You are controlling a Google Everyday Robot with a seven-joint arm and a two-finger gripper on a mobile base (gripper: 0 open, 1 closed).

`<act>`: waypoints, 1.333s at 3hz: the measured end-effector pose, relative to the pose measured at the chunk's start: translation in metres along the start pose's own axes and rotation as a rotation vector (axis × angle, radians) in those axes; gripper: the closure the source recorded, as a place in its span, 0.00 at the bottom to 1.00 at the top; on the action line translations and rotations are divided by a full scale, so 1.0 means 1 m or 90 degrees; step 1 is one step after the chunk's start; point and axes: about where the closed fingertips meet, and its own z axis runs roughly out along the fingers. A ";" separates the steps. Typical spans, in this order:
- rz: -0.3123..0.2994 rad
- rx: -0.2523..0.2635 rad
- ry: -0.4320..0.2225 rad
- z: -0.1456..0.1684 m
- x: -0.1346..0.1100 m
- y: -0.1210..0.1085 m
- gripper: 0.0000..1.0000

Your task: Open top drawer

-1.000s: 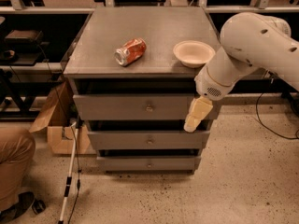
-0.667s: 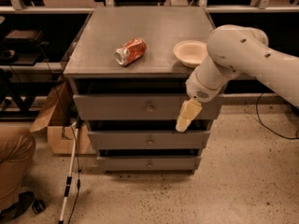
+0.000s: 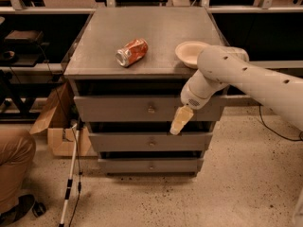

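The top drawer (image 3: 118, 109) is the widest grey drawer of the cabinet, closed, with a small round metal knob (image 3: 151, 109) at its centre. My gripper (image 3: 179, 121) hangs from the white arm (image 3: 236, 77) in front of the drawer's lower right part. It points down and to the left, its tip over the gap above the middle drawer (image 3: 123, 141). It is right of and slightly below the knob, apart from it.
On the cabinet top (image 3: 94, 60) lie a crushed orange can (image 3: 131, 52) and a white bowl (image 3: 190, 53). The bottom drawer (image 3: 128, 165) is closed. A cardboard box (image 3: 59, 129), a white cane (image 3: 70, 178) and a person's leg (image 3: 14, 167) are at the left.
The arm has swung left and the gripper has moved left along the top drawer's front, closer to the knob.
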 end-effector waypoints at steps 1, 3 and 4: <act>0.015 0.040 -0.047 0.014 -0.008 -0.014 0.00; 0.012 0.033 -0.066 0.037 -0.016 -0.025 0.00; 0.013 0.017 -0.065 0.050 -0.014 -0.029 0.00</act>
